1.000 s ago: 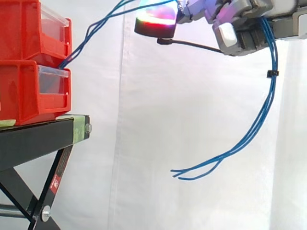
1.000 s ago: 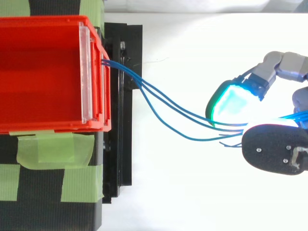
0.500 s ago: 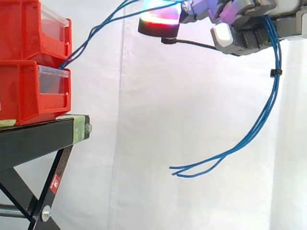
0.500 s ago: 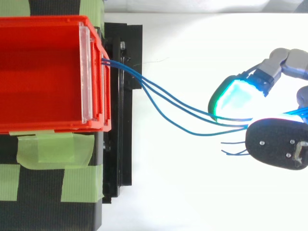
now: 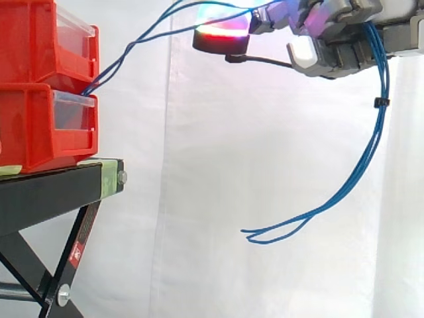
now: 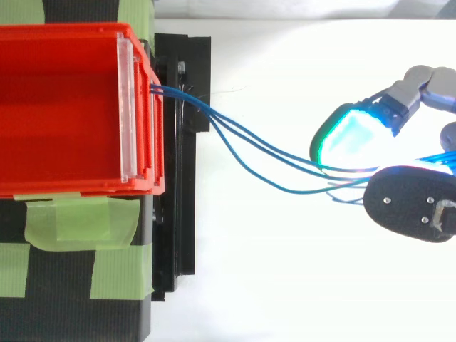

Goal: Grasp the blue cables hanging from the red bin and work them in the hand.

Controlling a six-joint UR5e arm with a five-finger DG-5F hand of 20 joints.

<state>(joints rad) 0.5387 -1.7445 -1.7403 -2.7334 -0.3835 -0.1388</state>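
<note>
At the left, two red bins [image 5: 40, 99] sit stacked on the black stand [image 5: 46, 192]. The blue cables [image 5: 380, 118] leave the bins' front where upper meets lower and climb rightward across the white curtain [image 5: 218, 152] to the hand [image 5: 344, 48]. Its fingers are curled on them, pinching the strands between a cyan-glowing fingertip [image 6: 349, 139] and a black-backed pad [image 6: 410, 214]. Beyond the hand the cables droop, bound by a small black tie [image 5: 378, 102], their free ends curving back leftward, low and clear of the stand.
</note>
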